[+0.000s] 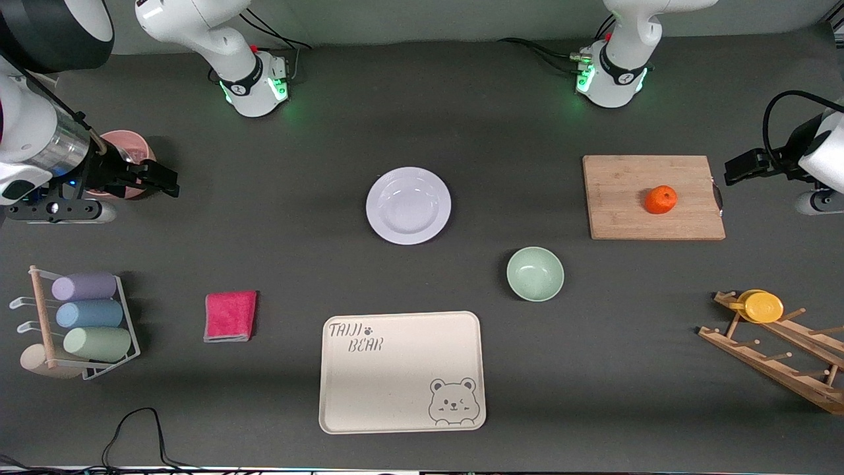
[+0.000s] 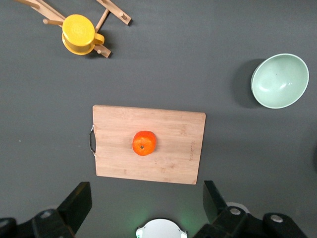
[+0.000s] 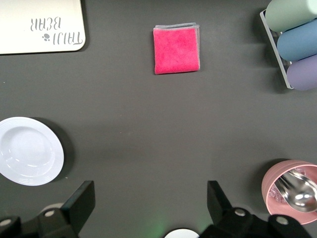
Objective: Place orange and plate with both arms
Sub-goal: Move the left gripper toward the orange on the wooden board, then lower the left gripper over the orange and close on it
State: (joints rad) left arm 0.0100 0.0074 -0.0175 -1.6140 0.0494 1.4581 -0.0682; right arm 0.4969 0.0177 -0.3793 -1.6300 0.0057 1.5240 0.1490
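Note:
The orange [image 1: 661,199] [image 2: 144,143] sits on a wooden cutting board [image 1: 620,198] [image 2: 173,158] toward the left arm's end of the table. The white plate [image 1: 409,205] [image 3: 29,150] lies bare at the table's middle. My left gripper [image 1: 732,173] [image 2: 147,203] hangs open and holds nothing, over the table just off the board's handle edge. At the right arm's end, my right gripper [image 1: 173,183] [image 3: 151,203] is open with nothing in it, over the table beside a pink bowl [image 1: 125,158] [image 3: 292,191].
A mint-green bowl [image 1: 535,274] [image 2: 280,81] and a cream bear tray [image 1: 402,373] lie nearer the front camera than the plate. A pink cloth [image 1: 230,316], a wire rack of pastel cups [image 1: 86,323] and a wooden rack with a yellow cup [image 1: 761,307] stand along the ends.

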